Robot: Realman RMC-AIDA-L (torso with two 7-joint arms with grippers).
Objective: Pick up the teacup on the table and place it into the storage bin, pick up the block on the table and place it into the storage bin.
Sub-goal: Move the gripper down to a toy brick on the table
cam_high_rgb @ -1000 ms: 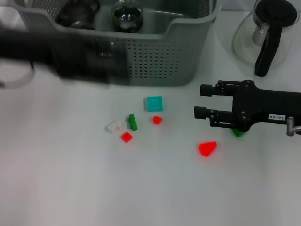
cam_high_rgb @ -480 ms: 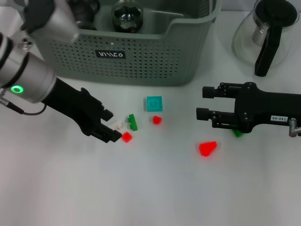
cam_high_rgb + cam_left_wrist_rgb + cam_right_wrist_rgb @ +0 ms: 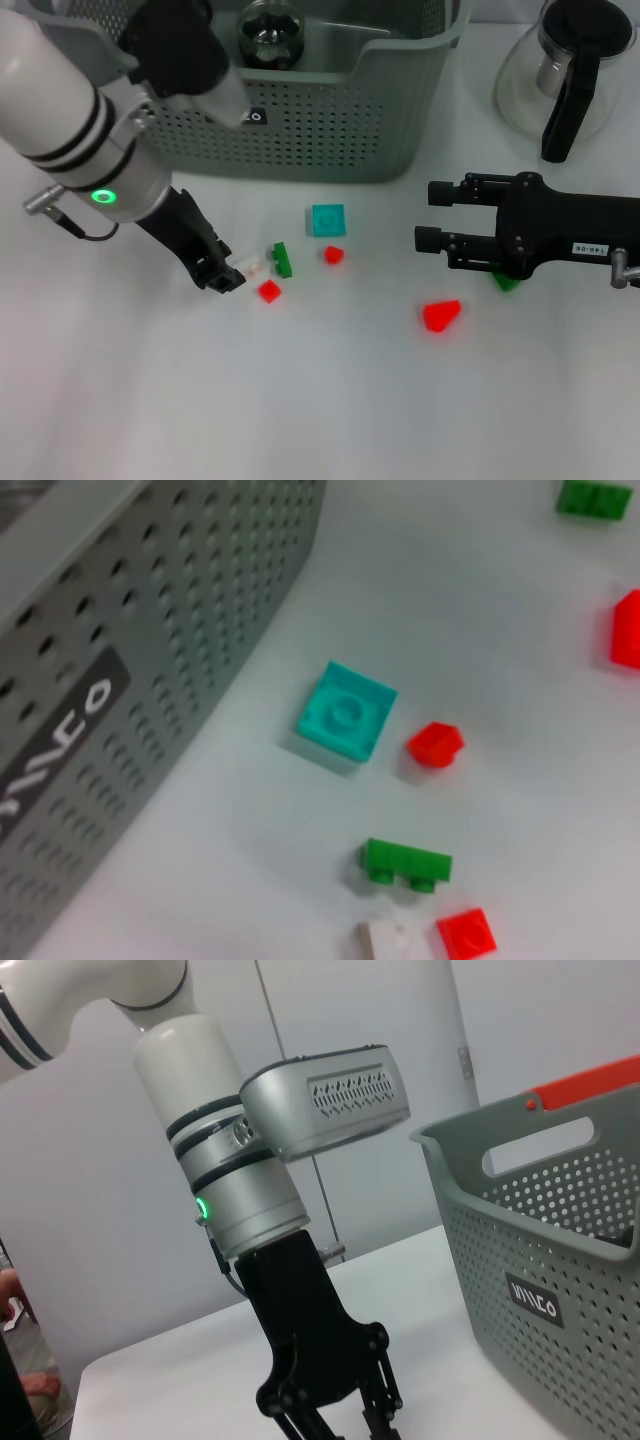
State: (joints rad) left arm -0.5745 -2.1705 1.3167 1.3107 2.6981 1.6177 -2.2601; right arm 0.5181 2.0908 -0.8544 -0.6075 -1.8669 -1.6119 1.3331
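Observation:
The grey-green storage bin (image 3: 340, 120) stands at the back, and a dark round glass teacup (image 3: 268, 30) lies inside it. Several small blocks lie in front of it: white (image 3: 248, 266), green (image 3: 283, 260), two small red ones (image 3: 334, 254) (image 3: 269, 291), teal (image 3: 328, 219) and a red wedge (image 3: 441, 315). My left gripper (image 3: 228, 276) is low over the table with its fingers apart, right beside the white block. The left wrist view shows the teal (image 3: 346, 716), green (image 3: 406, 864) and white (image 3: 390, 942) blocks. My right gripper (image 3: 428, 215) is open and empty, hovering at the right.
A glass teapot (image 3: 565, 70) with a black handle stands at the back right. Another green block (image 3: 506, 283) lies partly under my right arm. The right wrist view shows my left arm's gripper (image 3: 340, 1410) and the bin wall (image 3: 540, 1260).
My left arm has swung in from the upper left and come down to the white block, its wrist turning over the bin's front wall. The right arm has hardly moved.

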